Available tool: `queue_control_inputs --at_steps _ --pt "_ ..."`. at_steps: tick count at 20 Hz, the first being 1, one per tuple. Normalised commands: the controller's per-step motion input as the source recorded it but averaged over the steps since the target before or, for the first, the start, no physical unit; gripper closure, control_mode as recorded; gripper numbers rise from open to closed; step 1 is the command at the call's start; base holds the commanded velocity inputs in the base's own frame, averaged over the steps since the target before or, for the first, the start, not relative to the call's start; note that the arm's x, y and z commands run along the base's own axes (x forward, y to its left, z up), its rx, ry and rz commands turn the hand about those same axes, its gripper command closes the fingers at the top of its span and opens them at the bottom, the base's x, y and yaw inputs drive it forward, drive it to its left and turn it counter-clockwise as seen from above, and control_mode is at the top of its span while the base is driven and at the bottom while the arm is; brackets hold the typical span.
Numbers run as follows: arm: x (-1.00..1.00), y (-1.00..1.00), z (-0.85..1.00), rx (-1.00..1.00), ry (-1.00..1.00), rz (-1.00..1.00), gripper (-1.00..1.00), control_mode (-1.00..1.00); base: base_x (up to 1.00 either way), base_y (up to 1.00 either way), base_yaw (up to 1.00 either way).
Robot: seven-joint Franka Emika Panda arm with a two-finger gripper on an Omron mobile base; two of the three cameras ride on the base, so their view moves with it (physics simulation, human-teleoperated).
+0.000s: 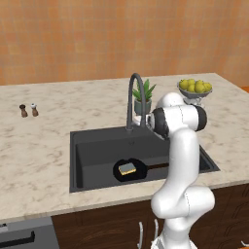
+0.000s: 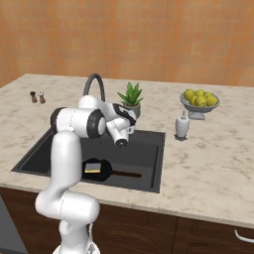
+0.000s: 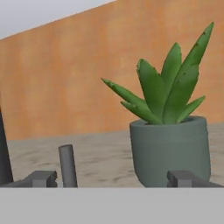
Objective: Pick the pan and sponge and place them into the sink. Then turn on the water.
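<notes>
The black pan (image 1: 130,169) (image 2: 98,169) lies flat in the dark grey sink (image 1: 92,146) (image 2: 146,149), its brown handle (image 1: 156,166) (image 2: 126,174) pointing right. The yellow sponge (image 1: 127,168) (image 2: 91,167) rests inside the pan. My gripper (image 3: 116,179) (image 2: 132,119) is open, held above the sink's back edge beside the arched faucet (image 1: 133,97) (image 2: 94,82). A short grey faucet lever (image 3: 68,165) stands upright just inside the left fingertip (image 3: 43,178). No water stream is in view at the spout.
A potted green plant (image 3: 168,144) (image 1: 143,99) (image 2: 130,99) stands close behind the gripper. On the counter are a white bottle (image 2: 182,126), a bowl of lemons (image 1: 194,89) (image 2: 199,101) and two small shakers (image 1: 28,110) (image 2: 37,97).
</notes>
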Motion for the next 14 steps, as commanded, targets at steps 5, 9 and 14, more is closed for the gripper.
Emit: queue_control_inputs --at_steps 5,9,14 --pt "0.00 -0.02 0.00 -0.01 0.08 -0.19 -1.00 -1.00 0.00 0.00 0.00" --pt "0.16 0.00 0.00 -0.03 0.12 -0.14 -1.00 -1.00 0.00 0.00 0.00" --pt "0.40 -0.02 0.00 -0.01 0.07 -0.04 -1.00 -1.00 0.00 0.00 0.00"
